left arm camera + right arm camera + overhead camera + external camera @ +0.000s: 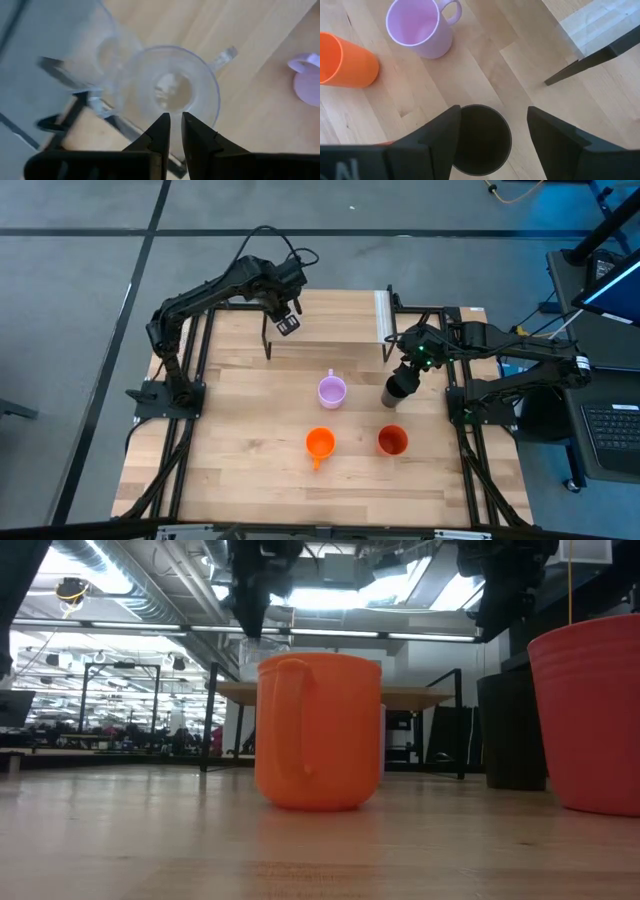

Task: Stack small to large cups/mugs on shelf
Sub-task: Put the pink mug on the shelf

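Note:
My left gripper (287,321) (175,120) is over the left end of the shelf (330,320), shut at a clear handled glass (170,92) (262,655). A second clear glass (107,50) stands close beside it. My right gripper (407,370) (493,108) is open and points down. Its fingers are still well above the upright black cup (481,140) (397,391) on the table, right of the shelf's white strip (383,315). The lilac mug (332,391), the orange handled mug (320,443) (318,730) and the orange-red cup (392,441) (590,720) stand on the tabletop. My left gripper comes from above, pointing down, at the rim (150,131) of the clear glass on the side opposite its handle (225,55). Only a thin gap shows between the fingers (162,130). The fingers hide the place of contact. Whether the glass's base rests on the shelf, I cannot tell.
Black wire legs (75,115) (585,62) hold the shelf above the table. The three cups on the tabletop stand in front of the shelf, toward the near edge. The arms' black frames run along the left and right table edges (180,395).

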Controlling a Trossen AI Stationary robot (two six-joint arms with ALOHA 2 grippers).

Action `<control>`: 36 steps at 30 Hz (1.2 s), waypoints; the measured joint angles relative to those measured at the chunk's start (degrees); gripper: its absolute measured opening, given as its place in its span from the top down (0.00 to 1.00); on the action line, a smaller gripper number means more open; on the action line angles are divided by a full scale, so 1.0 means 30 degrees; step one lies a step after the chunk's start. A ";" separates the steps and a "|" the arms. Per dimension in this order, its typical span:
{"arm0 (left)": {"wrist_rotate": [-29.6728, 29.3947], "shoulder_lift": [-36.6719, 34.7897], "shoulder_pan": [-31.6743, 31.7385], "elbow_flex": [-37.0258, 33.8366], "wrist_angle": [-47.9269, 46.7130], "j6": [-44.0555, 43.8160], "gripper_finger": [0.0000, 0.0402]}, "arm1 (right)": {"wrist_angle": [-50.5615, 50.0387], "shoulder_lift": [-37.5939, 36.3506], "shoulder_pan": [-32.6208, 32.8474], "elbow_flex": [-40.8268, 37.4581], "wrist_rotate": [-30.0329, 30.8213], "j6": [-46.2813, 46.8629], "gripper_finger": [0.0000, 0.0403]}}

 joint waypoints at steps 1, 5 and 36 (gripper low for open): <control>-0.0494 -0.0264 -0.0206 0.0000 0.0013 -0.0024 0.90 | 0.0099 0.0000 -0.0007 0.0000 0.0002 0.0007 0.42; -0.2067 -0.1489 -0.1314 0.0000 -0.0042 -0.0501 0.90 | 0.0582 0.0000 -0.0006 0.0000 0.0002 0.0007 0.42; -0.5502 -0.4496 -1.1465 -0.0029 -0.2534 -0.5964 0.90 | 1.1116 0.8170 0.0678 -0.0510 -0.2387 0.0531 0.42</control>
